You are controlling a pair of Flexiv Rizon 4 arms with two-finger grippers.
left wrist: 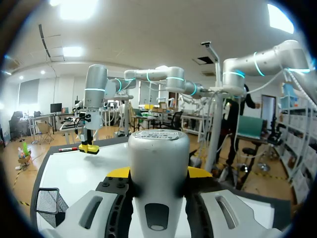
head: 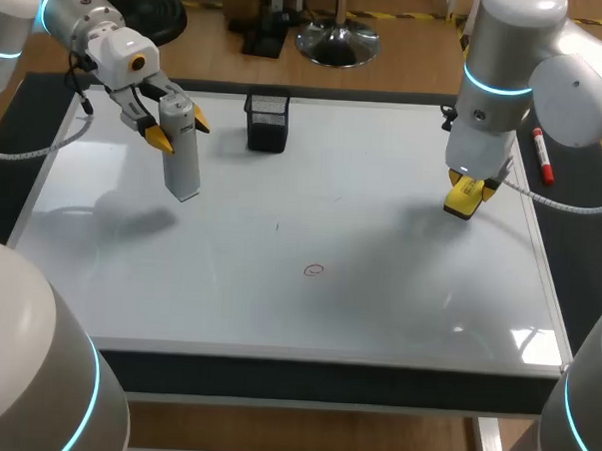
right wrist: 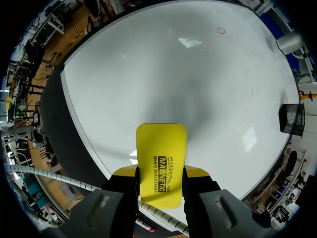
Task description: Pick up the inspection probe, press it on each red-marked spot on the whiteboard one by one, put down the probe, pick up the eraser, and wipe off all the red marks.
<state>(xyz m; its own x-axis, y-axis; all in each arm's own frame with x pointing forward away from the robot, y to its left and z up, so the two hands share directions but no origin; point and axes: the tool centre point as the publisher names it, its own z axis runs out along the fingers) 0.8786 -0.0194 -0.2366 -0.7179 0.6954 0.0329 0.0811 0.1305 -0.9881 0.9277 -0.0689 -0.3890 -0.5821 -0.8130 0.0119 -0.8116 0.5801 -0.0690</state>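
Your left gripper [head: 180,130] is clamped on the grey probe [head: 183,165], which hangs tip-down over the far left part of the whiteboard [head: 398,300], clear of its surface. Your right gripper [head: 472,186] pinches the yellow eraser [head: 463,201] from both sides over the board's right side. One red circle [head: 313,270] sits near the board's middle, well apart from both tools. A black mesh cup [head: 267,120] stands by the far edge, and a red marker [head: 541,156] lies just beside the board's right edge.
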